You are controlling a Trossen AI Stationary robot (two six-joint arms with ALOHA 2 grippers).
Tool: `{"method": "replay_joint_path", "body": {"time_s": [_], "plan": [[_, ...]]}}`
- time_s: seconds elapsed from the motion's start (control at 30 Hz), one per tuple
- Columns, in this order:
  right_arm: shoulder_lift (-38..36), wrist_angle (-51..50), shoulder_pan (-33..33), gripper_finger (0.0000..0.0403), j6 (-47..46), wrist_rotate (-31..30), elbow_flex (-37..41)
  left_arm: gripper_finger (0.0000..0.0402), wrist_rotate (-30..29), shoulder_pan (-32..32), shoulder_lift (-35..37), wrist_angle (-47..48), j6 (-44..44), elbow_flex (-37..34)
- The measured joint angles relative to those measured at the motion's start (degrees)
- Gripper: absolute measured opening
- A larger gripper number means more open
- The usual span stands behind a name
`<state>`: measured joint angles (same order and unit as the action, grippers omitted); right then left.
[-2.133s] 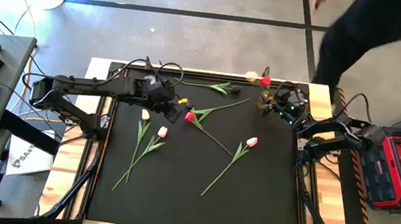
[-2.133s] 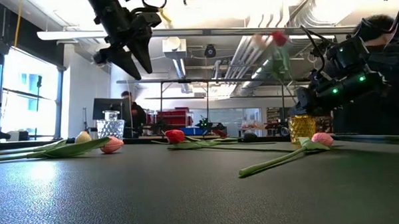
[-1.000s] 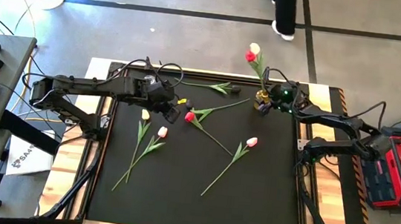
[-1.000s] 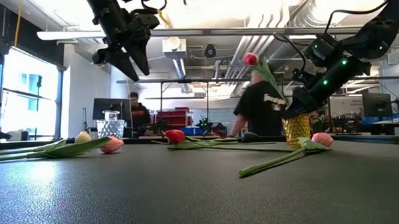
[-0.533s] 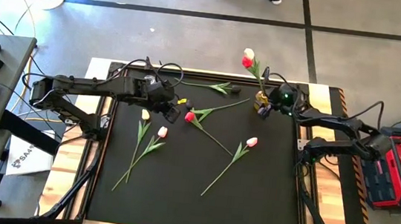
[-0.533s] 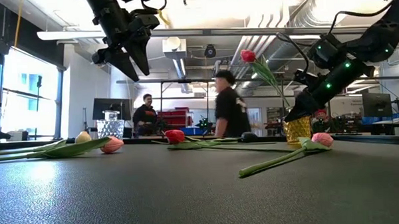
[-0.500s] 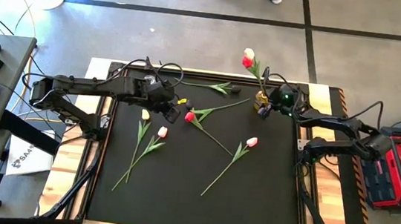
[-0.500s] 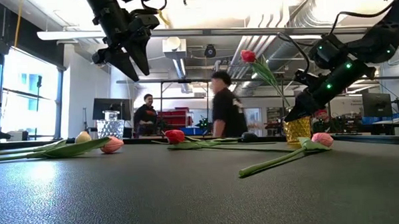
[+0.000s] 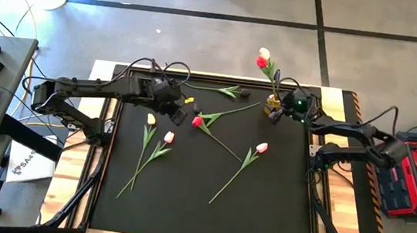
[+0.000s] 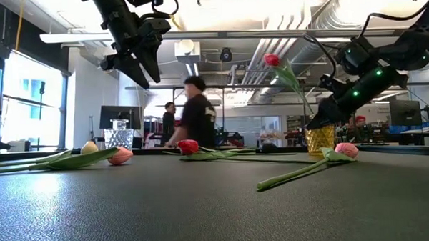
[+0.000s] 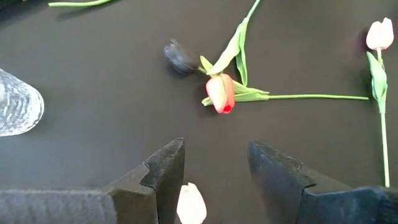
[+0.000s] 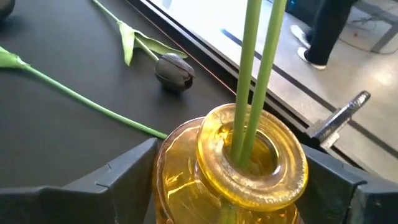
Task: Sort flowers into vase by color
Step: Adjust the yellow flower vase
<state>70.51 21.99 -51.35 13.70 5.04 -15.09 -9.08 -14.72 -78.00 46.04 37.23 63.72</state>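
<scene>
The right gripper [image 9: 277,110] sits at the far right of the mat [image 9: 184,199], its fingers gripping the amber vase [image 12: 239,168] between them. Two green stems [image 12: 255,74] stand in the vase's mouth; their heads, a red tulip [image 9: 261,62] and a pale tulip [image 9: 264,53], lean out past the mat's far edge.

The left gripper [image 9: 176,110] hangs above the far left-centre of the mat, fingers [image 11: 163,177] parted and holding nothing. Just beneath it lies a yellow tulip [image 9: 151,119], with a pink tulip [image 9: 169,136] beside it, their stems running toward the near left. A red flower [image 9: 197,121] lies just right of the gripper, its stem crossing another. A second pink tulip [image 9: 262,147] lies right of centre. A dark tulip [image 12: 175,70] rests near the vase. A clear glass vase [image 10: 118,137] stands at the far left.

A person [image 10: 196,114] is in the room behind.
</scene>
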Motion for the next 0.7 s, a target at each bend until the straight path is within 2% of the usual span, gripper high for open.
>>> {"method": "replay_joint_path", "body": {"time_s": [0.47,0.7], "plan": [[-14.29,-14.69,0.00,0.0306,-4.50,-0.44,0.20,0.0165,0.01,-1.07,0.00,-0.02,-3.29,0.00],[-17.67,-18.05,0.00,0.0306,-7.34,-0.60,0.21,0.0165,0.02,-2.16,0.00,-0.07,-4.01,0.00]]}}
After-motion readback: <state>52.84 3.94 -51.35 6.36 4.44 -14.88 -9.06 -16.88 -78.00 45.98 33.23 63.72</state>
